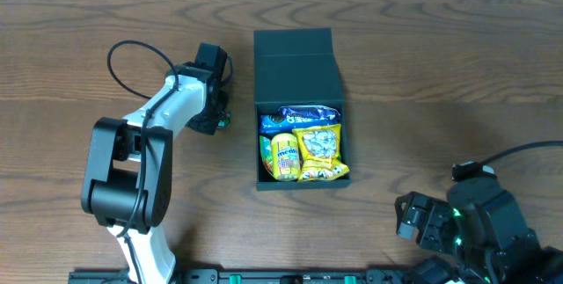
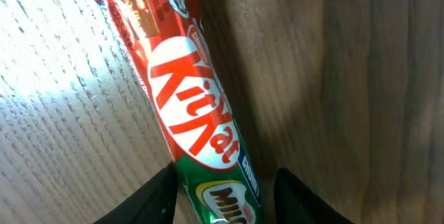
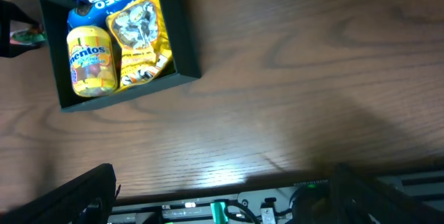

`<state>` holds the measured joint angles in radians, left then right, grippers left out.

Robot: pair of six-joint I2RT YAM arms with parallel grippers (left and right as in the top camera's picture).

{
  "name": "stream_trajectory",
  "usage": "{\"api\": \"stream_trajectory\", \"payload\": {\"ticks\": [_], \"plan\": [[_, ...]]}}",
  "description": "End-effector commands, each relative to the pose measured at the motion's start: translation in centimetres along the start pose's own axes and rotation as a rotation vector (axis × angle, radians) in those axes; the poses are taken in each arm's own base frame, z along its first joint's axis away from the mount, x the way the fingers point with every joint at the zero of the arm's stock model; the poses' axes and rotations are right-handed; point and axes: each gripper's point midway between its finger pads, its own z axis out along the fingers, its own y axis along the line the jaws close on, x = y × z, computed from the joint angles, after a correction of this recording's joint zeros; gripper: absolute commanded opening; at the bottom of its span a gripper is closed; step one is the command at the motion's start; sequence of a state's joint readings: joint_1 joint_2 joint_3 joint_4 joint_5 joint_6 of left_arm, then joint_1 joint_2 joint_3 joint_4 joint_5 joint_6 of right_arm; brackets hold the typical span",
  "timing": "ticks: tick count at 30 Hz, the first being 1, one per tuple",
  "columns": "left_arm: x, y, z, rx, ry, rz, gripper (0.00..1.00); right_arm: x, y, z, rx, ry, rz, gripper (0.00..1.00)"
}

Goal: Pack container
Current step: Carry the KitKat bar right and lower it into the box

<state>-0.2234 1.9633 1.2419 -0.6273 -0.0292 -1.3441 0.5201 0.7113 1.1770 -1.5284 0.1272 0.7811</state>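
Open container (image 1: 296,66) sits mid-tabletop (image 1: 457,73), with the left arm just beside it.
It holds an Oreo packet (image 1: 303,114), a Mentos tub (image 1: 283,156) and a yellow snack packet (image 1: 321,150). The left pincer (image 2: 222,182) straddles a KitKat bar (image 2: 191,106), though I can't tell whether it is gripping; the right pincer (image 3: 222,172) is spread apart.

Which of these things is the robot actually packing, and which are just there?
Job:
- dark teal-black cardboard box
- red KitKat bar on the table
- blue Oreo packet, yellow Mentos tub and yellow snack packet inside the box

Just there:
- brown wooden table
- black rail along its near edge
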Motion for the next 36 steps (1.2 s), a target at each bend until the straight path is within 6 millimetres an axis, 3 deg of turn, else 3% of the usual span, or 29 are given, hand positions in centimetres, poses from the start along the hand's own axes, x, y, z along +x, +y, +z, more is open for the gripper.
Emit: {"api": "stream_trajectory", "payload": {"ticks": [1, 5, 11, 15, 19, 23, 27, 30, 33, 36], "plan": [[0.0, 1.0, 0.9, -0.031, 0.006, 0.009, 0.44, -0.3, -0.2, -0.2, 0.003, -0.014, 0.027, 0.98], [0.0, 1.0, 0.9, -0.029, 0.005, 0.010, 0.34, -0.3, -0.2, -0.2, 0.003, -0.014, 0.027, 0.98], [0.2, 1.2, 0.9, -0.035, 0.019, 0.161, 0.08, -0.4, -0.3, -0.2, 0.011, -0.020, 0.026, 0.98], [0.8, 1.4, 0.2, -0.030, 0.060, 0.255, 0.06, -0.7, -0.8, -0.2, 0.036, -0.040, 0.022, 0.98], [0.6, 1.0, -2.1, 0.011, 0.048, 0.380, 0.06, -0.8, -1.0, -0.2, 0.046, -0.046, 0.022, 0.99], [1.1, 0.5, -7.6, 0.116, 0.004, 0.593, 0.06, -0.9, -1.2, -0.3, 0.057, -0.054, 0.021, 0.99], [4.2, 0.5, -12.7, 0.222, -0.043, 0.884, 0.06, -1.0, -1.3, -0.3, 0.064, -0.060, 0.022, 0.99], [8.5, 0.5, -16.0, 0.319, -0.090, 1.165, 0.06, -1.0, -1.3, -0.3, 0.065, -0.059, 0.021, 0.99], [11.3, 1.0, -17.2, 0.328, -0.153, 1.290, 0.06, -0.7, -1.6, -0.3, 0.076, -0.047, 0.019, 0.99], [13.8, 2.1, -16.6, 0.312, -0.139, 1.375, 0.06, -0.3, -2.0, -0.3, 0.091, -0.031, 0.015, 0.99]]}}
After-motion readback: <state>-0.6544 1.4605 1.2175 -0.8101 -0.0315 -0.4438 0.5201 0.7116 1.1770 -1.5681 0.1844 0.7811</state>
